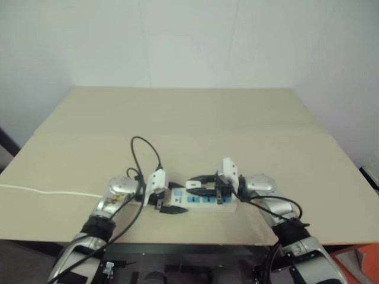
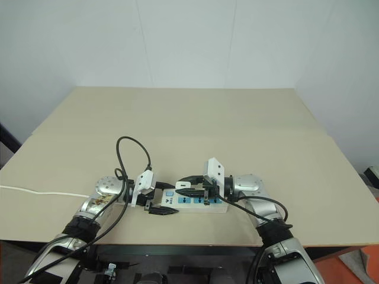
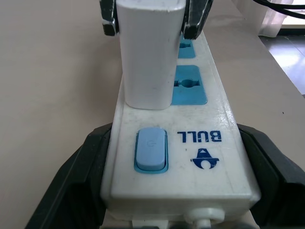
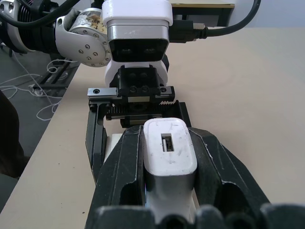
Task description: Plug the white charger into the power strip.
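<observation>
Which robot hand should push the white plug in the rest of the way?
The right one, probably. The right gripper is already shut on the white charger, which stands over the power strip socket nearest the switch. The left gripper is busy holding the strip's switch end steady.

Plain beige desk (image 2: 195,118), mostly bare. Power strip (image 2: 195,204) lies flat near the front edge, about mid-width, long side along that edge. Thin white cord (image 2: 35,190) crosses the front-left corner area.
</observation>
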Tool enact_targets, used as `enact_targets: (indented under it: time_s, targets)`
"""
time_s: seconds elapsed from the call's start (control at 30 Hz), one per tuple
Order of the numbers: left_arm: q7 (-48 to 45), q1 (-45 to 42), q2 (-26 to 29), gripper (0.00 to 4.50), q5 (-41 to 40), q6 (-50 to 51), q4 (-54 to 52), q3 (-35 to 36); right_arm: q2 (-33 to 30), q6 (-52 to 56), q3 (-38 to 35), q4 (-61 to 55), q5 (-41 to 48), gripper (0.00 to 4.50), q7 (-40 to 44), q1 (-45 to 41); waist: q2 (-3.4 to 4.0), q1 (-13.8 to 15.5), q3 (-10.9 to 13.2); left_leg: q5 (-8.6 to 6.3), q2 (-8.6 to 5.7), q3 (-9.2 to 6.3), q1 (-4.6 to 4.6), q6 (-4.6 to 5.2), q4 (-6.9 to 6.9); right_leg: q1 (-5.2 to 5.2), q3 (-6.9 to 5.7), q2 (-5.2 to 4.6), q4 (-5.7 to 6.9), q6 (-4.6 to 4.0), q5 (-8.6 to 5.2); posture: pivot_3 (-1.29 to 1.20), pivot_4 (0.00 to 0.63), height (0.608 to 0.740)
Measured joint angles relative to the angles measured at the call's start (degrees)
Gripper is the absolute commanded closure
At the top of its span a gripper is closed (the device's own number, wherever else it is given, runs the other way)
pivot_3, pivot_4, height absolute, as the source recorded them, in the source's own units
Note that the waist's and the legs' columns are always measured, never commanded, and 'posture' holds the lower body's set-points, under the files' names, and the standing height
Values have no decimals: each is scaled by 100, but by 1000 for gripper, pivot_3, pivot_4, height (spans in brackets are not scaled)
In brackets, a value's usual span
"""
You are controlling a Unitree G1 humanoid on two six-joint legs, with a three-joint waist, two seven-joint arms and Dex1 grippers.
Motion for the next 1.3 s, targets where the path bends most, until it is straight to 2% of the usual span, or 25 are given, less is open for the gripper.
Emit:
enact_targets:
  time_s: [0.2, 0.53, 0.63, 0.7, 0.77, 0.9, 1.03, 1.2, 1.3]
  targets:
    - [17, 18, 1, 1206, 3, 5, -26, 0, -5, 28, 1, -18, 0, 3376, 54, 16, -4, 1, -7, -1, 0, 0, 0, 1, -1, 1, 0, 0, -2, 0, 0, 0, 150, 740]
    - [19, 50, 6, 1206, -5, 21, -90, 1, -190, 613, 213, -257, -325, 21, 216, 35, -12, 14, -11, -2, 1, -1, -6, 2, -3, -2, -2, 0, -10, 0, -1, 0, 150, 740]
    - [31, 50, 5, 1206, -5, 31, -99, 1, -228, 681, 222, -323, -339, 21, 255, 32, -12, 15, -11, -2, 1, 0, -7, 2, -3, -3, -2, 0, -12, 1, -1, 0, 150, 740]
    - [56, 51, 5, 468, -11, 106, -137, 1, -281, 715, 227, -366, -344, 0, 314, 26, -13, 17, -11, -2, 1, 0, -8, 2, -3, -3, -2, 0, -14, 1, -1, 0, 150, 740]
    - [62, 52, 15, 34, -27, 235, -149, 5, -286, 739, 224, -381, -351, 0, 323, 24, -13, 18, -11, -2, 1, -1, -10, 2, -3, -4, -3, 0, -14, 1, -1, 0, 150, 740]
    - [-75, 52, 183, 34, -256, 575, -426, 113, -286, 737, 223, -398, -387, 0, 289, 25, -13, 16, -10, -2, 2, -1, -15, 2, -3, -7, -4, 0, -15, 1, -2, 0, 150, 740]
    - [-304, 41, 613, 34, -703, 1062, -1154, 413, -350, 747, 200, -483, -421, 0, 225, 51, -12, 15, -8, -2, 3, -1, -19, 2, -3, -10, -4, -1, -18, 1, -2, 0, 150, 740]
    - [-601, 150, 1282, 34, -1240, 1704, -1990, 784, -1010, 1074, -176, -989, -300, 0, 223, 293, -7, 44, 1, -2, -1, 0, -94, 2, 1, -84, -4, -7, -13, 2, 0, 0, 150, 740]
    - [-688, 293, 1494, 34, -1366, 1810, -2135, 862, -1530, 1321, -656, -1470, -55, 0, 250, 374, 8, 40, 36, -2, -1, -1, -102, 2, 0, -97, -5, -6, -6, -8, 4, 0, 150, 740]
